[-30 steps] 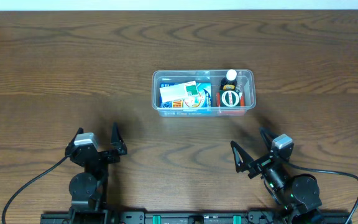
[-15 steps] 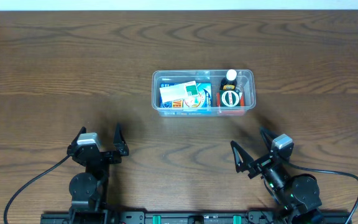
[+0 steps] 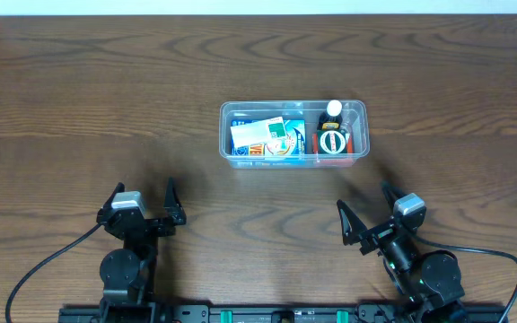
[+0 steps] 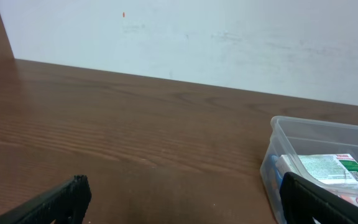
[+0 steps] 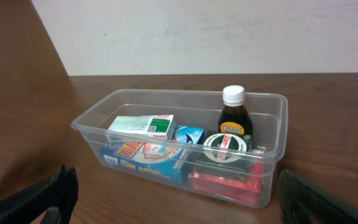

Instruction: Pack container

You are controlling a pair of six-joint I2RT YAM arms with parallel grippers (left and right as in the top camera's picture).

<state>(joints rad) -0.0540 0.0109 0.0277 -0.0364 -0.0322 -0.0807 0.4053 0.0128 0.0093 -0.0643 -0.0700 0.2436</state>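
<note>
The clear plastic container [image 3: 224, 135] sits at the table's middle, holding several small boxes, a red pack and a dark bottle with a white cap [image 3: 333, 111]. It also shows in the right wrist view [image 5: 272, 143] and at the right edge of the left wrist view [image 4: 272, 152]. My left gripper [image 3: 142, 202] is open and empty near the front left, well short of the container. My right gripper [image 3: 366, 215] is open and empty near the front right, facing the container.
Bare brown wooden table [image 3: 79, 90] surrounds the container. A white wall [image 4: 197, 37] runs along the table's far edge. Black cables trail from both arm bases at the front.
The right gripper has shifted slightly back and to the right. The left gripper has shifted slightly to the right. The container and its contents have not moved.
</note>
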